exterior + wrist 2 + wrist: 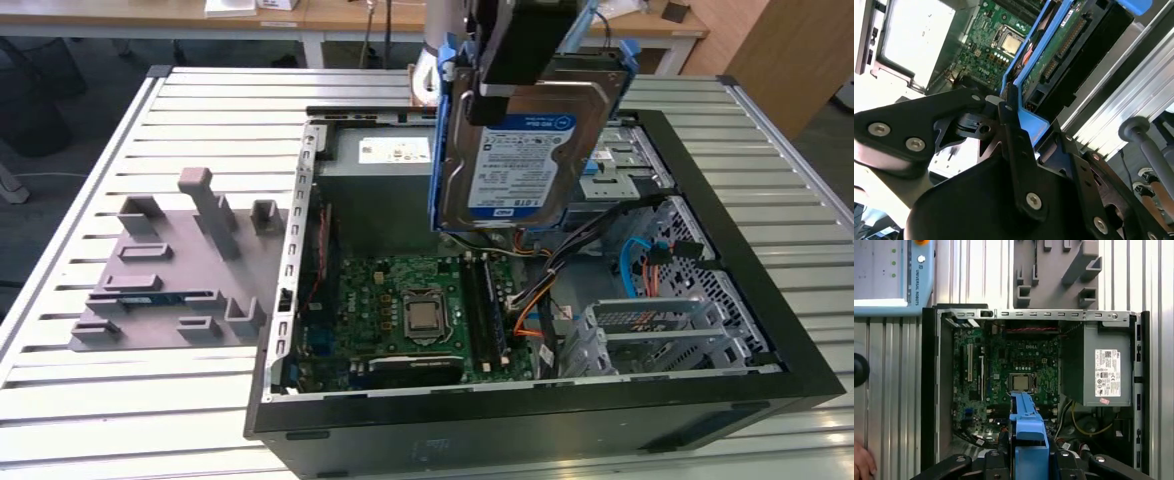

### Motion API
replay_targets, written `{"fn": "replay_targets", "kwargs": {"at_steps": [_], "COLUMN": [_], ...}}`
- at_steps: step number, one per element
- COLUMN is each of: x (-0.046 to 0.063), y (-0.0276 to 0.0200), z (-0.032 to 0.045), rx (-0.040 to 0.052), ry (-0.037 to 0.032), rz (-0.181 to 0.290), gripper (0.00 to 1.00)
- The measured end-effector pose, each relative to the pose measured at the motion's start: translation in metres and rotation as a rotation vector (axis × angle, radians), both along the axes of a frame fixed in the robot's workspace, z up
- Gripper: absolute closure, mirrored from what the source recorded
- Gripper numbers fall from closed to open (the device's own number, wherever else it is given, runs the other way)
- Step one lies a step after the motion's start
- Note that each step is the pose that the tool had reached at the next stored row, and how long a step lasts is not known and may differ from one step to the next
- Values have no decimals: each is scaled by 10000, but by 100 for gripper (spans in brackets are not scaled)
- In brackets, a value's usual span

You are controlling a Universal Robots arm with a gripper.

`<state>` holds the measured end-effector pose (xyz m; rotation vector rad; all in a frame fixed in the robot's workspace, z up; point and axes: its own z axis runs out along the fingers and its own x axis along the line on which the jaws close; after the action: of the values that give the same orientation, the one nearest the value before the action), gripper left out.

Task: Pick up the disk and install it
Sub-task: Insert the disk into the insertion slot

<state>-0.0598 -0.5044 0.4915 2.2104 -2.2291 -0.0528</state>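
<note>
The black end effector point(523, 70) is clamped shut on the upper end of the flat silver rectangular disk point(518, 150) with a white-and-blue label and blue plastic rails. It holds the disk upright in the air above the open black computer case point(747, 380) on the slatted metal desk point(80, 400). In the first wrist view, the green motherboard point(999, 375) and the grey metal box point(1089, 370) lie inside the case below.

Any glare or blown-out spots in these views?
Second wrist view: grey metal box blown out to white. Exterior view: even light, no glare on the disk. First wrist view: even, motherboard darker inside the case.
</note>
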Motion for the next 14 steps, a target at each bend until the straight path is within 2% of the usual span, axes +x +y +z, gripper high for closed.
{"fn": "replay_targets", "kwargs": {"at_steps": [4, 7, 9, 14], "x": [153, 210, 218, 235], "y": [-12, -32, -69, -199], "z": [-9, -13, -18, -32], "rx": [2, -2, -1, 0], "ry": [-1, 1, 0, 0], "rz": [0, 1, 1, 0], "gripper": [64, 64, 64, 64]}}
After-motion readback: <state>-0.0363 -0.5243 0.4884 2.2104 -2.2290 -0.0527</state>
